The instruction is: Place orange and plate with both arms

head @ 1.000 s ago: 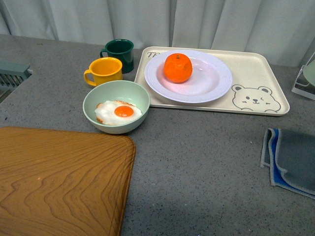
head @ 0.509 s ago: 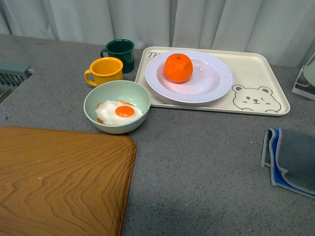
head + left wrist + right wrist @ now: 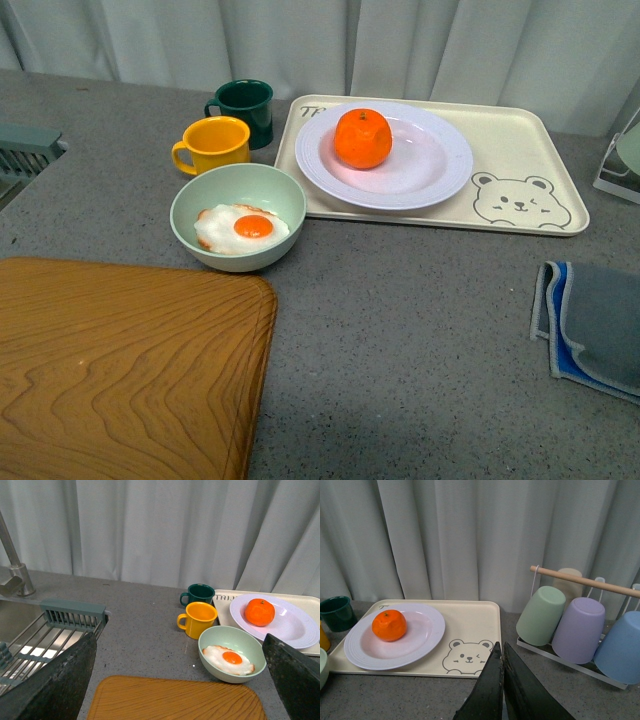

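Note:
The orange (image 3: 362, 138) sits on the white ridged plate (image 3: 430, 160), left of its middle. The plate rests on the cream bear tray (image 3: 520, 205) at the back of the counter. Neither arm shows in the front view. In the left wrist view the orange (image 3: 259, 612) and plate (image 3: 295, 627) lie far off; my left gripper (image 3: 180, 677) is open and empty, its fingers (image 3: 55, 680) wide apart. In the right wrist view my right gripper (image 3: 502, 652) is shut on nothing, hovering short of the tray (image 3: 470, 625), with the orange (image 3: 389, 625) and plate (image 3: 420, 640) beyond it.
A pale green bowl (image 3: 237, 190) with a fried egg stands before a yellow mug (image 3: 213, 142) and a dark green mug (image 3: 245, 105). A wooden board (image 3: 120, 370) fills the front left. A grey-blue cloth (image 3: 595, 325) lies at right. A cup rack (image 3: 575, 625) stands right of the tray; a sink (image 3: 30, 640) lies at left.

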